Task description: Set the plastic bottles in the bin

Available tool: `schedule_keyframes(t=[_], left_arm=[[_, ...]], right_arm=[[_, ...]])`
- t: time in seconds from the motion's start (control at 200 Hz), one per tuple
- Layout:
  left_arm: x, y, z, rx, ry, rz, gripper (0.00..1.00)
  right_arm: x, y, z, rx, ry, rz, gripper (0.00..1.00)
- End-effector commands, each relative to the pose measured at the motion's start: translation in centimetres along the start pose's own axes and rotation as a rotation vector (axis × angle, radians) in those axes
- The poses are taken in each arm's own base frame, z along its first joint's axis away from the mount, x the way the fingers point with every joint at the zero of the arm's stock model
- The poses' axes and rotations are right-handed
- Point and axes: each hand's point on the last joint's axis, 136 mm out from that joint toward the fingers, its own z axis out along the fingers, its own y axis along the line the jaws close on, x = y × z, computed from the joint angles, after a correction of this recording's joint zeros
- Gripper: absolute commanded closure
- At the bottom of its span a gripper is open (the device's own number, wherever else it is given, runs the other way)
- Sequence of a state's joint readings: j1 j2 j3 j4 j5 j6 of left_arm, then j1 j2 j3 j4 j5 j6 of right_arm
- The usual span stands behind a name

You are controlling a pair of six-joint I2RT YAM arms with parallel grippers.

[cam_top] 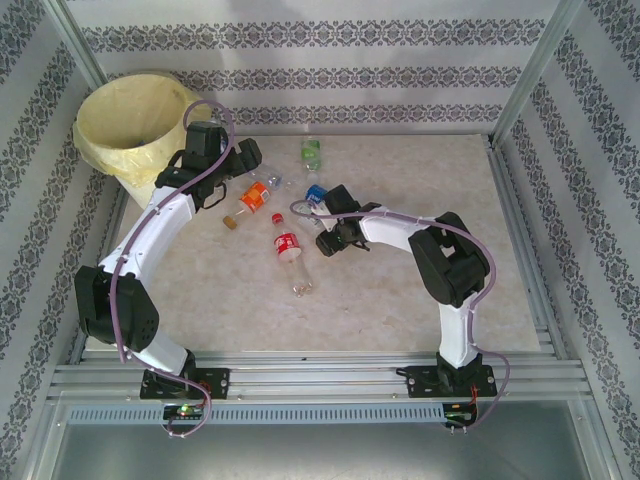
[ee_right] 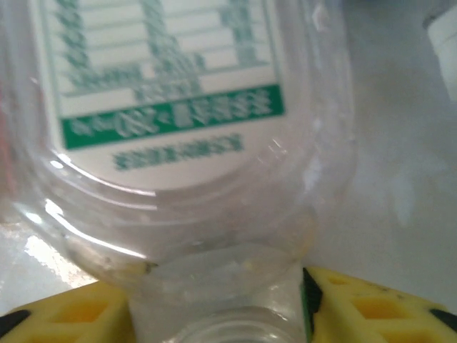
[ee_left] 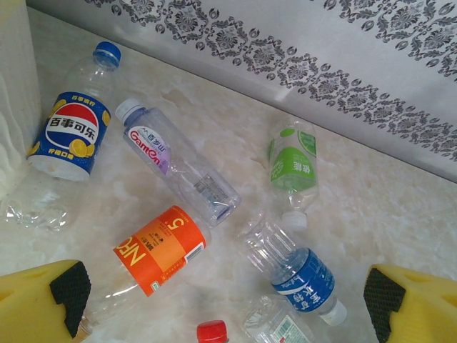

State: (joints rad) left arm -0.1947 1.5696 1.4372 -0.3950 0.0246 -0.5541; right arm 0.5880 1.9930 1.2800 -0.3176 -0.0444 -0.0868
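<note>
right gripper (ee_right: 214, 307) clenched on neck of clear bottle (ee_right: 178, 179) | left gripper (ee_left: 224, 289) spread wide above plastic bottles (ee_left: 161, 246) lying mid tabletop (cam_top: 400, 180) | bin (cam_top: 92, 140) at 10 o'clock of them | seemingly empty, light, thin-walled, slick; belly likely to buckle, stiff neck the better hold

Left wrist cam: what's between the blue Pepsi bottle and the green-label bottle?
The purple-label bottle, lying on its side; left wrist view shows it.

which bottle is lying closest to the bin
The Pepsi bottle with the blue label and blue cap: it lies right beside the bin, whose white wall is next to it; the other bottles lie farther off.
</note>
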Motion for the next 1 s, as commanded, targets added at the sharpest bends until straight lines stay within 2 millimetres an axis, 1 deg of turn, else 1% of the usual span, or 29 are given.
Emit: schedule_keyframes(t=[0.0,0.085,0.14,0.27,0.345,0.54,0.749,0.829,0.994], left_arm=[[-0.4,0.3,-0.8,-0.011,-0.019,0.017,0.00],[-0.5,0.3,-0.8,-0.010,-0.018,0.016,0.00],[-0.4,0.2,-0.8,-0.005,-0.015,0.016,0.00],[-0.3,0.0,-0.6,0.005,-0.009,0.007,0.00],[-0.2,-0.2,-0.6,0.018,-0.004,0.006,0.00],[0.5,-1.3,-0.2,0.087,0.025,0.032,0.00],[1.4,-3.8,-0.6,0.239,0.050,0.055,0.00],[1.8,-4.9,-0.9,0.302,0.055,0.071,0.00],[3.4,-7.5,-1.7,0.416,0.095,0.109,0.00]], right_arm=[[-0.4,0.3,-0.2,0.014,-0.012,-0.038,0.50],[-0.8,0.4,-1.0,0.018,-0.044,-0.044,0.58],[-1.0,0.3,-1.5,0.026,-0.060,-0.045,0.61],[-1.5,0.1,-2.7,0.034,-0.087,-0.045,0.63],[-1.8,0.6,-3.6,0.016,-0.116,-0.047,0.65],[-2.8,1.2,-6.9,-0.012,-0.237,-0.022,0.70],[-3.3,1.0,-9.6,-0.003,-0.336,0.057,0.78],[-3.3,1.0,-10.6,-0.011,-0.377,0.097,0.78],[-3.1,1.3,-12.6,-0.044,-0.440,0.156,0.78]])
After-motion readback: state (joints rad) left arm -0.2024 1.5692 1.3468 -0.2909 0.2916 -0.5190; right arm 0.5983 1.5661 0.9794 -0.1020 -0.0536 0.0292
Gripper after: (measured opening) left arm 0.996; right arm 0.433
